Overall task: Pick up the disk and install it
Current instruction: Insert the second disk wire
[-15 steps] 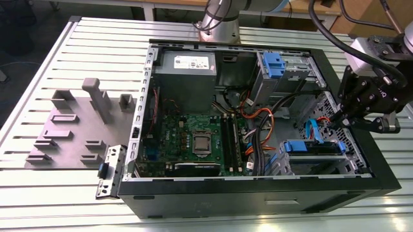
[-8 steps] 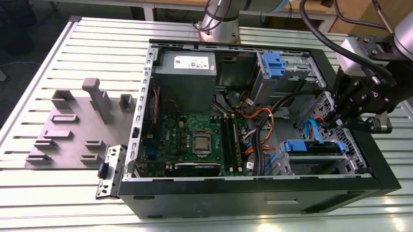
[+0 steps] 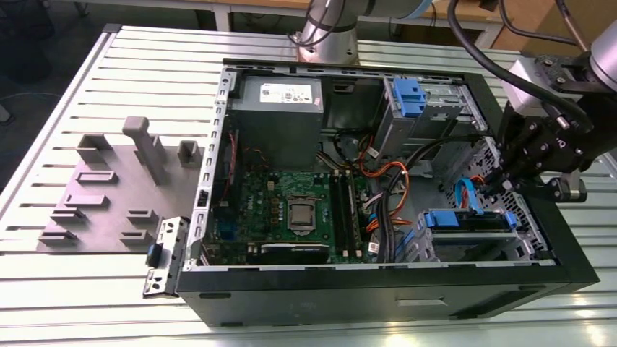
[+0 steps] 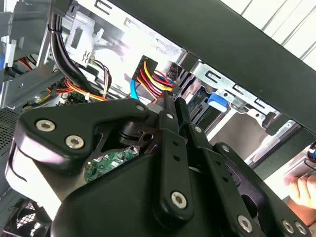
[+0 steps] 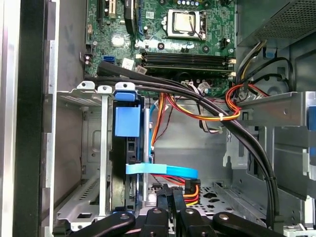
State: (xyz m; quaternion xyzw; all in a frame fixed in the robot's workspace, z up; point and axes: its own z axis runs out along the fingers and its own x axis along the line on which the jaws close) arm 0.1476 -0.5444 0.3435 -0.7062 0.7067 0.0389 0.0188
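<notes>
The disk (image 3: 469, 220), with blue rails along its edges, sits inside the lower drive cage at the exterior view's right end of the open computer case (image 3: 386, 289). In the first wrist view the disk (image 5: 129, 148) stands edge-on in its metal cage, a blue tab on its end. My gripper (image 3: 495, 183) hangs just above that cage, inside the case. Its black fingers (image 5: 170, 197) are pressed together with nothing between them. They point at the wire bundle and the blue flat cable (image 5: 163, 170) beside the disk. In the second wrist view my gripper (image 4: 170, 101) is shut, aimed at red and yellow wires.
A grey power supply (image 3: 277, 97) and a blue bracket (image 3: 410, 97) sit at the case's far side, the motherboard (image 3: 294, 210) in the middle. Thick black cables (image 5: 237, 133) cross the bay. A grey fixture plate (image 3: 106, 195) lies outside. A person's fingers (image 4: 303, 190) show beyond the case.
</notes>
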